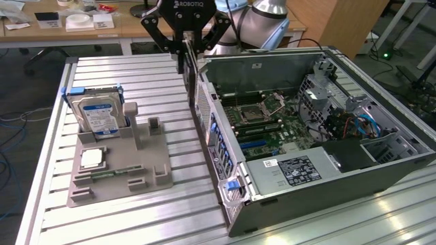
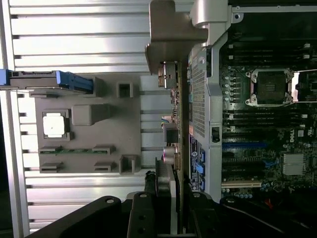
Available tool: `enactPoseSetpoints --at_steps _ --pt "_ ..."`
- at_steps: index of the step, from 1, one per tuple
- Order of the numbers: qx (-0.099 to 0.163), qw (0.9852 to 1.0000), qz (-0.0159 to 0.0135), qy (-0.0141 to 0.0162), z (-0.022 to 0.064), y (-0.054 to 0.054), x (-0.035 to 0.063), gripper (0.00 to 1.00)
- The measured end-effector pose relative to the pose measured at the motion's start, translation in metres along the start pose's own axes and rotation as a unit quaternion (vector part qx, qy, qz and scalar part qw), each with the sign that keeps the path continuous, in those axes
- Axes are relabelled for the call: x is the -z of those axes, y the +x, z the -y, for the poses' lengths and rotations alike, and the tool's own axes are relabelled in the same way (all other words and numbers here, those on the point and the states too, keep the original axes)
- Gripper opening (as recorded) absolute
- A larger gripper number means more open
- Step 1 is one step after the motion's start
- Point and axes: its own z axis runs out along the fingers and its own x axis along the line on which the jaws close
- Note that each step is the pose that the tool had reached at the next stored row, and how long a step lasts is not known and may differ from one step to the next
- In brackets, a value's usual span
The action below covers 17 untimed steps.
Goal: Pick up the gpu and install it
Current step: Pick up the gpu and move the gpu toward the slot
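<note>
Black gripper [image 1: 187, 47] clamped on gpu [image 2: 179, 119], held vert.

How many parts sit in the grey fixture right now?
3: hard drive upright at the far end, processor flat in the middle, memory stick in the near slot. None seems hidden.
</note>
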Motion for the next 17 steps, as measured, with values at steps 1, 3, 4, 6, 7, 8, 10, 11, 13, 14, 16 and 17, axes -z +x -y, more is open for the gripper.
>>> enactPoseSetpoints --at_steps 1,3,4,6,7,8,10,11,13,14,16,17 --pt "0.0 1.0 0.0 0.0 -0.0001 -0.003 0.0 0.28" --pt "0.0 1.0 0.0 0.0 -0.0003 -0.007 0.0 0.28" --pt "0.0 1.0 0.0 0.0 -0.0004 -0.01 0.0 0.28" --pt "0.0 1.0 0.0 0.0 -0.0006 -0.015 0.0001 0.28" --pt "0.0 1.0 0.0 0.0 -0.0007 -0.017 0.0001 0.28" --pt "0.0 1.0 0.0 0.0 -0.0008 -0.02 0.0001 0.28" --pt "0.0 1.0 0.0 0.0 -0.001 -0.025 0.0001 0.28" --pt "0.0 1.0 0.0 0.0 -0.0011 -0.028 0.0001 0.28" --pt "0.0 1.0 0.0 0.0 -0.0013 -0.033 0.0001 0.28" --pt "0.0 1.0 0.0 0.0 -0.0014 -0.035 0.0001 0.28" --pt "0.0 1.0 0.0 0.0 -0.0016 -0.039 0.0 0.28" --pt "0.0 1.0 0.0 0.0 -0.0016 -0.041 0.0 0.28"
